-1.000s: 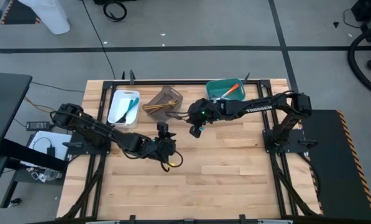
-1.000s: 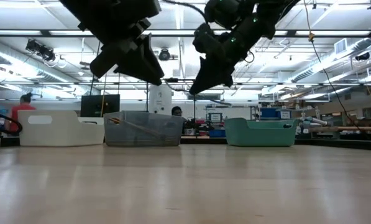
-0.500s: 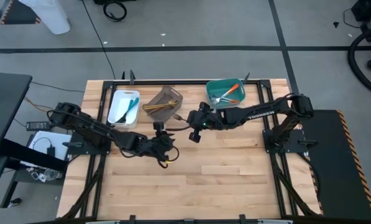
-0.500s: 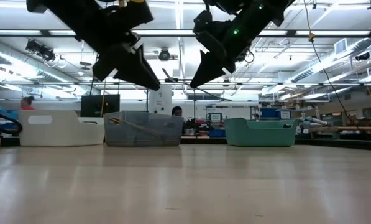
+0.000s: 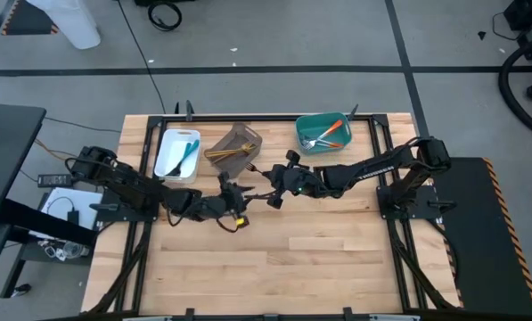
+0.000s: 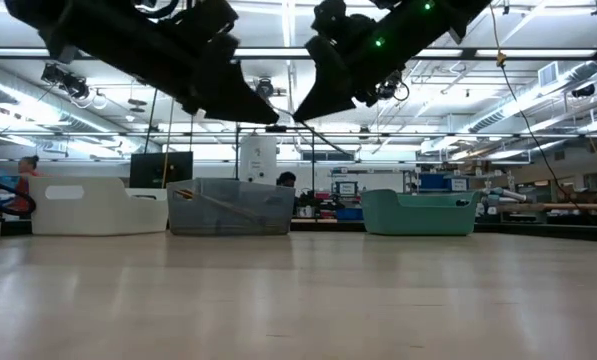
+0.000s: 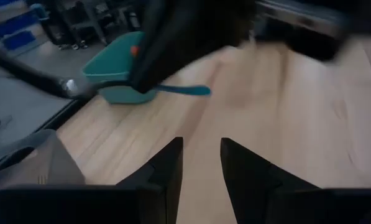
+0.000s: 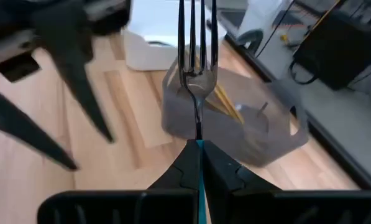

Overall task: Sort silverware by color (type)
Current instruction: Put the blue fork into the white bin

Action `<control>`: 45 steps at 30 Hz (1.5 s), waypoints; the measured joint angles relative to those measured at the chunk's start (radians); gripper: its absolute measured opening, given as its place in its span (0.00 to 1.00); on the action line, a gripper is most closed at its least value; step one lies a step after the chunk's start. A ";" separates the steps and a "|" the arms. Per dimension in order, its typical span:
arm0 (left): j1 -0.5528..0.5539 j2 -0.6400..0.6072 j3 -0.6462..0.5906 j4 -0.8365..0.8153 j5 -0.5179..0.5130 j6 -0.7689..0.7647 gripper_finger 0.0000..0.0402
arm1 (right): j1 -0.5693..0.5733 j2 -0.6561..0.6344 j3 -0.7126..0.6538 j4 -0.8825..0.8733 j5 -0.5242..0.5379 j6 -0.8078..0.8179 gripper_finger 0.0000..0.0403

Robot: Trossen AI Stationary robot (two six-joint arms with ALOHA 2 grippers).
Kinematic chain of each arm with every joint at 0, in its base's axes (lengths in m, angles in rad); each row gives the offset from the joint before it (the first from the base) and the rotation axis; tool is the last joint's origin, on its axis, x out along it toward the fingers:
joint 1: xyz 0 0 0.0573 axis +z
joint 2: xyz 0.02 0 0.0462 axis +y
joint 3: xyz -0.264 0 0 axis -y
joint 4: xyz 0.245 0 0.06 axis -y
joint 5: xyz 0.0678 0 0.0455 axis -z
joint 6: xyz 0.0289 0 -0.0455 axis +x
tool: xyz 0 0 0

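- Your right claw (image 8: 199,163) is clamped tight on a blue-handled fork (image 8: 196,74), tines pointing away from the wrist; it hangs above the middle of the bench (image 5: 337,259), just right of the grey-brown bin (image 5: 236,145)
- Your left claw (image 7: 200,163) sits over the bench centre, close to the right claw and facing it; its fingers (image 7: 166,163) stand a narrow gap apart with nothing between them
- In the left wrist view, the fork's blue handle (image 7: 184,89) sticks out past the right claw, with the teal bin (image 7: 114,78) behind it
- Sorted so far, seen from above: blue-handled pieces lie in the white bin (image 5: 165,159) at far left, gold-coloured pieces in the grey-brown bin at far centre, orange-handled forks (image 5: 326,135) in the teal bin at far right
- Low view: both arms hang above the bench, neither touching it; a person (image 6: 24,170) shows in the room at far left
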 joint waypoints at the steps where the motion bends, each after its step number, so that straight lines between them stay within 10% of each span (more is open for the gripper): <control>1: 0.009 0.000 -0.003 0.022 -0.001 -0.020 0.29 | 0.004 0.000 0.000 0.012 0.014 -0.007 0.03; 28: 0.171 0.001 -0.006 0.270 0.220 -0.026 0.29 | 0.133 -0.040 -0.178 0.334 0.290 -0.070 0.03; 45: 0.219 0.002 -0.005 0.479 0.392 0.063 0.29 | 0.153 -0.040 -0.244 0.649 0.214 -0.177 0.03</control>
